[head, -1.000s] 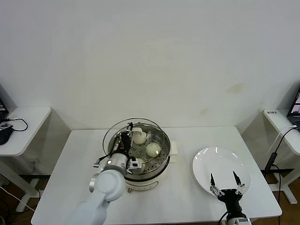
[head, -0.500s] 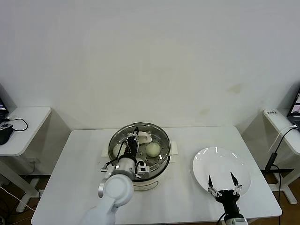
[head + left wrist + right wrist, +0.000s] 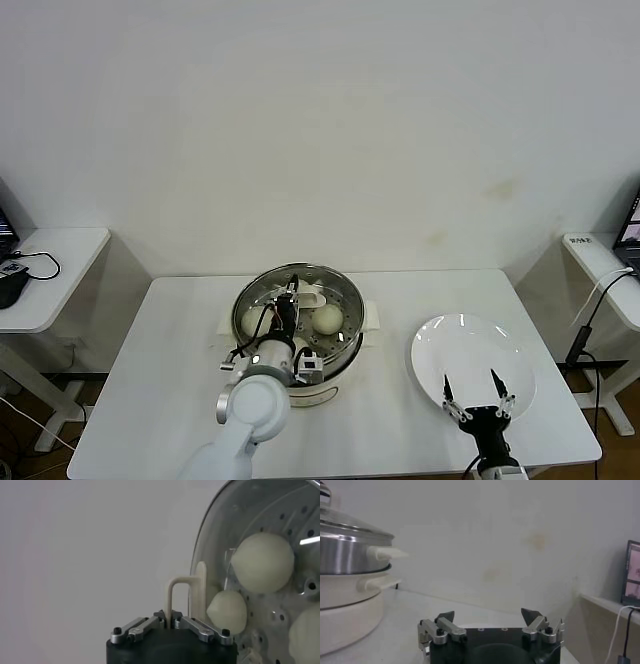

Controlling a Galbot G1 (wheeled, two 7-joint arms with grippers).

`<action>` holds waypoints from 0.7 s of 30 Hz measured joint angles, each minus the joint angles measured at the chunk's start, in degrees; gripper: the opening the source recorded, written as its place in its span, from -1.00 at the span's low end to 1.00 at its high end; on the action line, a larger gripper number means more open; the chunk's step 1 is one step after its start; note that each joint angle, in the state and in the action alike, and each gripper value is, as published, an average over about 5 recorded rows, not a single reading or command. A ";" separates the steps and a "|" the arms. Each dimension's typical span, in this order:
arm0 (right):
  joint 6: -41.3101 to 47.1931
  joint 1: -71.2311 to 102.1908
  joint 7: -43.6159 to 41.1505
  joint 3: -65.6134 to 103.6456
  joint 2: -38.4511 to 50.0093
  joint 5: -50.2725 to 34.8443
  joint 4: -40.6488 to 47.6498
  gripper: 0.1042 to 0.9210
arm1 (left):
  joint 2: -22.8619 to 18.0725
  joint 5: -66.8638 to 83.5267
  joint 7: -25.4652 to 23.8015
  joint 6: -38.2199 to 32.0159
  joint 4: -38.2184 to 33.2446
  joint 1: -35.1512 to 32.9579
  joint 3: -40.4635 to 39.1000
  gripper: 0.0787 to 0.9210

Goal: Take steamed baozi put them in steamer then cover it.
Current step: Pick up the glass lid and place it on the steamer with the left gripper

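Observation:
The steamer (image 3: pixel 325 372) stands mid-table, a steel pot on a cream base, also in the right wrist view (image 3: pixel 347 550). The cover (image 3: pixel 335 285), clear glass with a metal rim, lies over its top. My left gripper (image 3: pixel 291 297) is shut on the cover's cream bar handle (image 3: pixel 181 586); the jaws (image 3: pixel 171 615) pinch one leg of it. Through the glass (image 3: pixel 215 525) show four steamed baozi (image 3: pixel 262 562) (image 3: pixel 227 611) (image 3: pixel 305 635); all show at least partly in the head view (image 3: pixel 327 318) (image 3: pixel 252 322). My right gripper (image 3: pixel 478 384) (image 3: pixel 489 615) hangs open and empty at the table's front right.
An empty white plate (image 3: pixel 470 352) lies right of the steamer, just behind my right gripper. Side tables stand off the left (image 3: pixel 55 260) and right (image 3: pixel 600 265) ends, with cables on them. A dark screen (image 3: pixel 632 572) sits at the far right.
My left gripper has carried the cover rightward from a tilted, offset spot until it sits centred over the steamer. The right gripper has hardly moved.

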State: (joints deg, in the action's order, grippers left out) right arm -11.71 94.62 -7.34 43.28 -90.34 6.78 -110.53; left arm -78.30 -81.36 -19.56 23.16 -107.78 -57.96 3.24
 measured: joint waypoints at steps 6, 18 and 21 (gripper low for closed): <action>0.01 0.06 -0.11 -0.25 0.00 0.08 -0.04 0.76 | -0.25 -0.29 0.41 -0.39 0.29 -0.10 0.36 -0.85; 0.01 0.28 -0.24 -0.55 0.00 0.36 -0.26 0.76 | 0.49 -0.21 0.84 -1.34 -1.53 -1.80 0.75 -0.15; 0.01 0.43 -0.25 -0.65 0.00 0.47 -0.42 0.76 | 0.95 0.09 1.00 -1.54 -2.50 -2.46 1.08 0.06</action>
State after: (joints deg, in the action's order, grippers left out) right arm -11.69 95.05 -7.59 42.63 -90.34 7.24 -110.96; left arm -77.34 -81.27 -18.56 21.61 -110.28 -60.42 4.32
